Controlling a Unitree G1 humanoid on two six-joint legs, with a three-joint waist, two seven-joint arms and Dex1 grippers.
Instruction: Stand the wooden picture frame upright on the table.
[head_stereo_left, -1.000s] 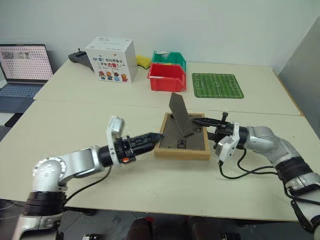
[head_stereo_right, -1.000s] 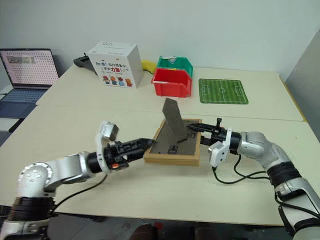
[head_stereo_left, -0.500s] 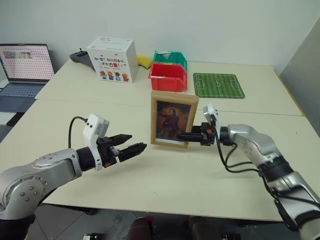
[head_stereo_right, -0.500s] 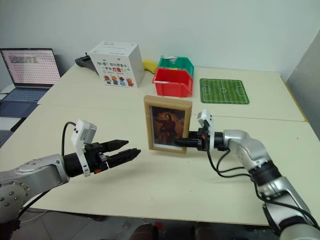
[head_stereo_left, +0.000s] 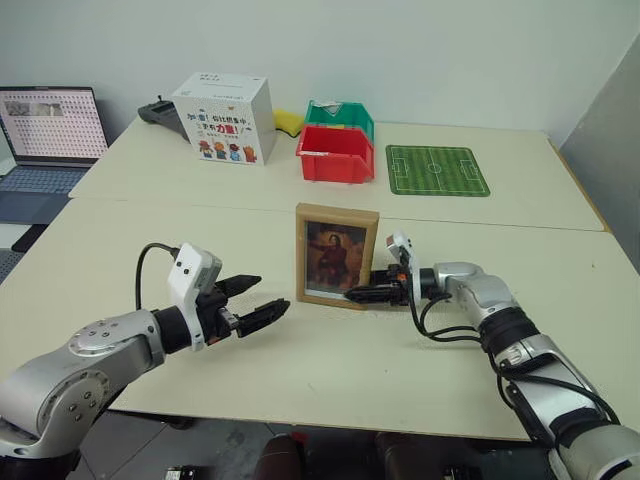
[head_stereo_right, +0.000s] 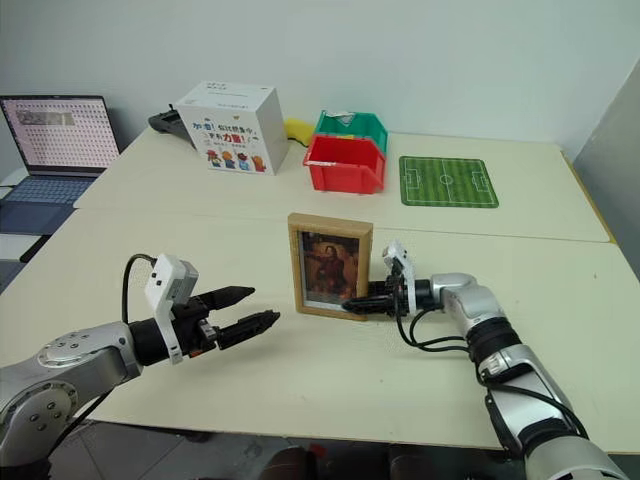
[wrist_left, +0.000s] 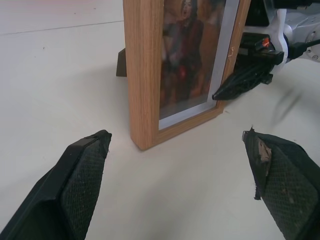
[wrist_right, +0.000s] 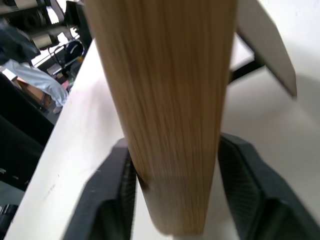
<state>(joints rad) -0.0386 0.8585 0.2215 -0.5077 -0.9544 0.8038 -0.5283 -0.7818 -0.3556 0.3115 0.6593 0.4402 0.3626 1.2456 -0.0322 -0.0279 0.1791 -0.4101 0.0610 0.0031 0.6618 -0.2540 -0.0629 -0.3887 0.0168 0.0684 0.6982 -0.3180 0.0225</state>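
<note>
Right gripper (head_stereo_left: 365, 294) lies low along the table (head_stereo_left: 330, 375), its arm reaching in from the right with the forearm nearly level and the fingers pointing left at the lower right corner of the wooden picture frame (head_stereo_left: 337, 254). In the right wrist view the two black fingers (wrist_right: 112, 197) sit either side of the frame's light-wood edge, at most lightly touching it, so the jaws are parted around the frame rather than clamped hard.

Left gripper (head_stereo_left: 253, 301) hovers just above the tabletop to the left of the frame and a little nearer, clear of it, its fingers spread wide and pointing right toward the frame; the arm bends in from the near left.

The frame stands upright near the middle of the table, portrait facing the near side, its base on the surface. A green football-pitch mat (head_stereo_left: 436, 170) lies well beyond it, far right.
</note>
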